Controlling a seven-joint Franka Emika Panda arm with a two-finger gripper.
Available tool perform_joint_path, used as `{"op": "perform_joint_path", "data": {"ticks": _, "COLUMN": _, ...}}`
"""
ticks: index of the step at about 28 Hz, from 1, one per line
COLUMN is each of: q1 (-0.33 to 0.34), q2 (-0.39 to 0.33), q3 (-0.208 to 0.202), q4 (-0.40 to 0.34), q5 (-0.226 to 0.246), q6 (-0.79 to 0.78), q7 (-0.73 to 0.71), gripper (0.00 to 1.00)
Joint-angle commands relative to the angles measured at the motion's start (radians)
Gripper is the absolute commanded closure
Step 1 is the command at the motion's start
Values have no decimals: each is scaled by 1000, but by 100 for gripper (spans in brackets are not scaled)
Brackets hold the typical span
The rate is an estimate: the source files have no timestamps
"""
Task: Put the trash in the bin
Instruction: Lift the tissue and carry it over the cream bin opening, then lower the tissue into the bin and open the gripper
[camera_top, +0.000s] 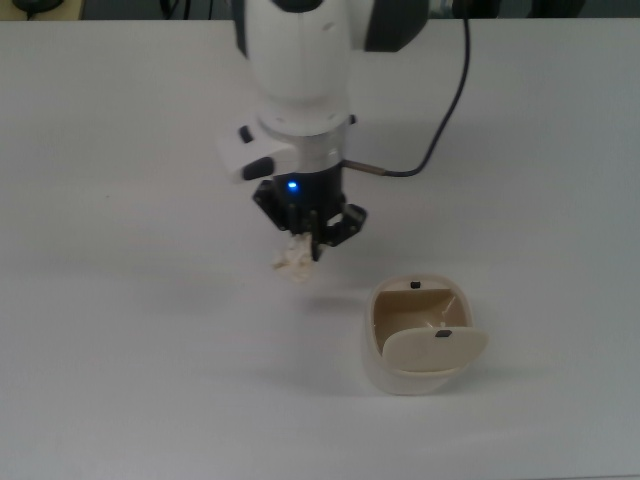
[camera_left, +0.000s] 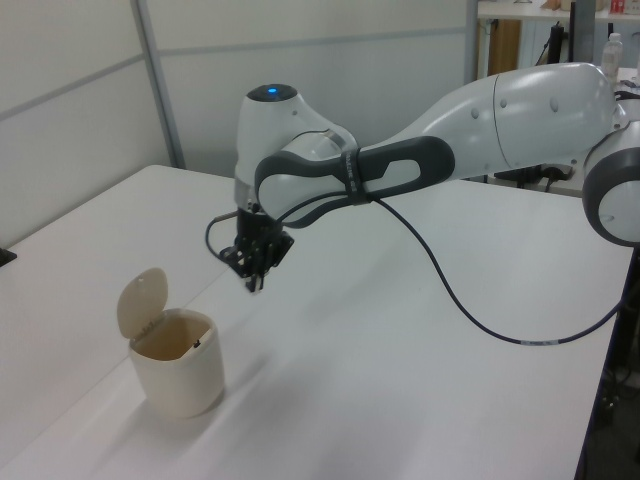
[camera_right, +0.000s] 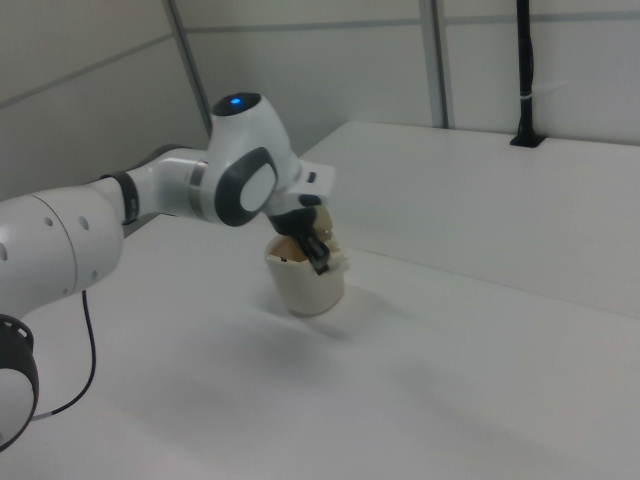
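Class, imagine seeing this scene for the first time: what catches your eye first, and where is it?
The big white robot arm reaching over the white table stands out, its gripper holding a crumpled paper wad above the surface. Toward the top view's lower right stands a small cream bin, flap lid open.

Arm outstretched, claw (camera_top: 310, 240) down, pinched closed

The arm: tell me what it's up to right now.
The gripper is shut on the trash, a small crumpled paper wad, and holds it in the air above the white table. The bin stands with its flap lid open, toward the top view's lower right of the gripper. The trash is not yet over the bin's opening.
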Motion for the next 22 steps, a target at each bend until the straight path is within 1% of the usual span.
{"op": "perform_joint_path", "data": {"ticks": 1, "q1": 56, "q2": 0, "q3": 8, "q4": 18, "q5": -27, "q6": 65, "q7": 80, "gripper": 100}}
{"op": "perform_joint_path", "data": {"ticks": 2, "q1": 70, "q2": 0, "q3": 11, "q4": 18, "q5": -32, "q6": 111, "q7": 115, "gripper": 100}}
{"op": "perform_joint_path", "data": {"ticks": 5, "q1": 111, "q2": 2, "q3": 9, "q4": 18, "q5": -50, "q6": 165, "q7": 167, "gripper": 100}}
{"op": "perform_joint_path", "data": {"ticks": 6, "q1": 124, "q2": 5, "q3": 8, "q4": 19, "q5": -67, "q6": 180, "q7": 178, "gripper": 100}}
{"op": "perform_joint_path", "data": {"ticks": 7, "q1": 136, "q2": 17, "q3": 8, "q4": 19, "q5": -104, "q6": 215, "q7": 207, "gripper": 100}}
{"op": "perform_joint_path", "data": {"ticks": 9, "q1": 139, "q2": 35, "q3": 9, "q4": 38, "q5": -131, "q6": 246, "q7": 251, "gripper": 100}}
{"op": "perform_joint_path", "data": {"ticks": 10, "q1": 139, "q2": 54, "q3": 9, "q4": 51, "q5": -144, "q6": 257, "q7": 271, "gripper": 97}}
{"op": "perform_joint_path", "data": {"ticks": 11, "q1": 147, "q2": 89, "q3": 9, "q4": 80, "q5": -170, "q6": 269, "q7": 297, "gripper": 74}}
{"op": "perform_joint_path", "data": {"ticks": 12, "q1": 151, "q2": 109, "q3": 9, "q4": 96, "q5": -180, "q6": 272, "q7": 307, "gripper": 50}}
{"op": "perform_joint_path", "data": {"ticks": 13, "q1": 156, "q2": 126, "q3": 9, "q4": 110, "q5": -188, "q6": 274, "q7": 319, "gripper": 19}}
{"op": "perform_joint_path", "data": {"ticks": 14, "q1": 159, "q2": 141, "q3": 9, "q4": 119, "q5": -196, "q6": 277, "q7": 333, "gripper": 0}}
{"op": "perform_joint_path", "data": {"ticks": 18, "q1": 160, "q2": 155, "q3": 9, "q4": 121, "q5": -220, "q6": 298, "q7": 357, "gripper": 0}}
{"op": "perform_joint_path", "data": {"ticks": 22, "q1": 162, "q2": 151, "q3": 8, "q4": 121, "q5": -224, "q6": 297, "q7": 357, "gripper": 0}}
